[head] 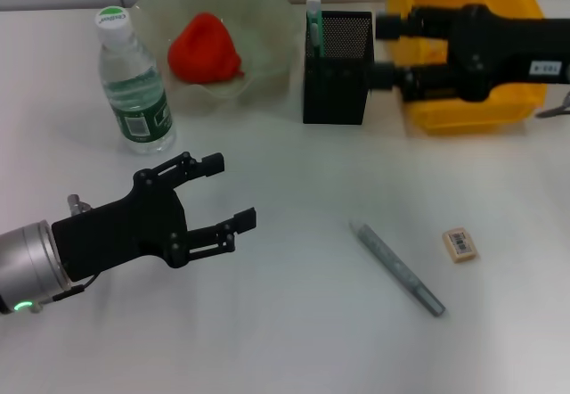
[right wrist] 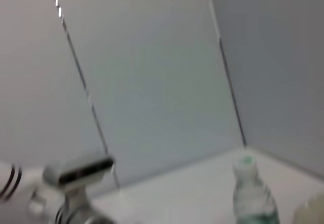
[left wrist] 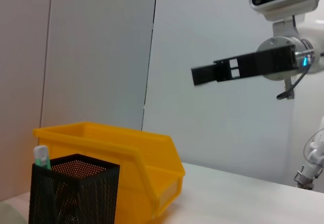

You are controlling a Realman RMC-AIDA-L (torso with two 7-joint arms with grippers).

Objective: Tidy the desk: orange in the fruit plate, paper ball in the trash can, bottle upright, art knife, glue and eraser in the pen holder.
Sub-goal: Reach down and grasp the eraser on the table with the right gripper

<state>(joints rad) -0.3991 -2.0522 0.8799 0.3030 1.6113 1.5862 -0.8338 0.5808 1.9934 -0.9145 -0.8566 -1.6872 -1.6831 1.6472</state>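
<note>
An orange-red fruit (head: 205, 46) lies in the glass fruit plate (head: 267, 20). The bottle (head: 134, 82) (right wrist: 250, 193) stands upright left of the plate. A white-capped glue stick (head: 313, 11) (left wrist: 40, 155) pokes out of the black mesh pen holder (head: 337, 69) (left wrist: 76, 188). The grey art knife (head: 396, 267) and the eraser (head: 460, 243) lie on the table at the front right. My right gripper (head: 378, 51) (left wrist: 202, 75) hangs open beside the pen holder, over the yellow trash can (head: 463, 100) (left wrist: 126, 148). At the front left my left gripper (head: 234, 191) is open and holds nothing. No paper ball is in view.
The white table (head: 294, 323) stretches between my left gripper and the art knife. The right arm's black body crosses above the yellow bin. The right wrist view catches the left arm's wrist camera (right wrist: 76, 171) beyond the bottle.
</note>
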